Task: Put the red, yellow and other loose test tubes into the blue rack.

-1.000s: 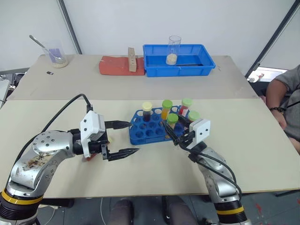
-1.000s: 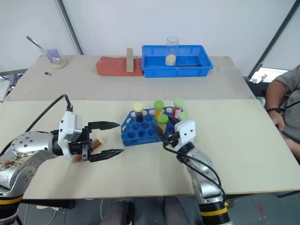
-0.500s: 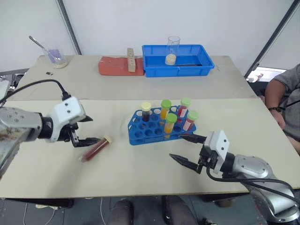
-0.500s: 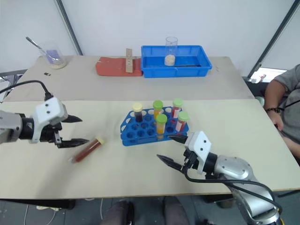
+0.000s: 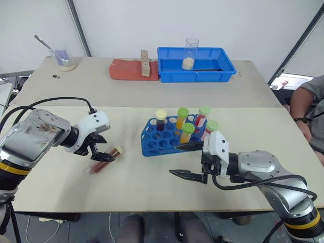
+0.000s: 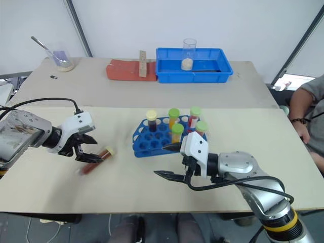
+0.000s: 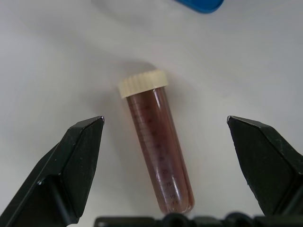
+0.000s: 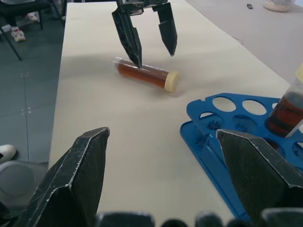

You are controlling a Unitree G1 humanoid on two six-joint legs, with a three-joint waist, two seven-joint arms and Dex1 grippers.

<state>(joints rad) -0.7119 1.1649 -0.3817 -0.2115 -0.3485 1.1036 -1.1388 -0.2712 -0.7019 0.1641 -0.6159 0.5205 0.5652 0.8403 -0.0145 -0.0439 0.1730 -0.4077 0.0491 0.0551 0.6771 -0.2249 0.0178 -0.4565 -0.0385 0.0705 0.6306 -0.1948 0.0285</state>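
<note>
Nearest the robot, the right gripper (image 5: 186, 160) hangs low over the table (image 5: 152, 190) w/ its two black fingers spread wide, nothing in them. It points sideways toward the robot's left, just in front of the blue rack (image 5: 161, 142).

The blue rack stands mid-table, a bit right of centre. Five tubes stand in it already: one w/ a cream cap (image 5: 161, 115) and four w/ green caps (image 5: 187, 127). Lots of holes are free on its near and left side.

To the rack's left, apart from it, one loose tube (image 7: 158, 146) lies flat on the table. Brown-red liquid, cream cap, cap end toward the rack. The left gripper (image 5: 99, 147) is right over it, fingers wide apart, one each side of the tube. Not gripping yet.

So the step looks like: pick up the last loose tube. Next move prob needs the left gripper to drop a bit, squeeze the tube round its middle, lift it, tip it cap-up, then go to a free hole.

Far back: a blue tray (image 5: 196, 65) w/ a glass (image 5: 189, 52) in it, well apart.
</note>
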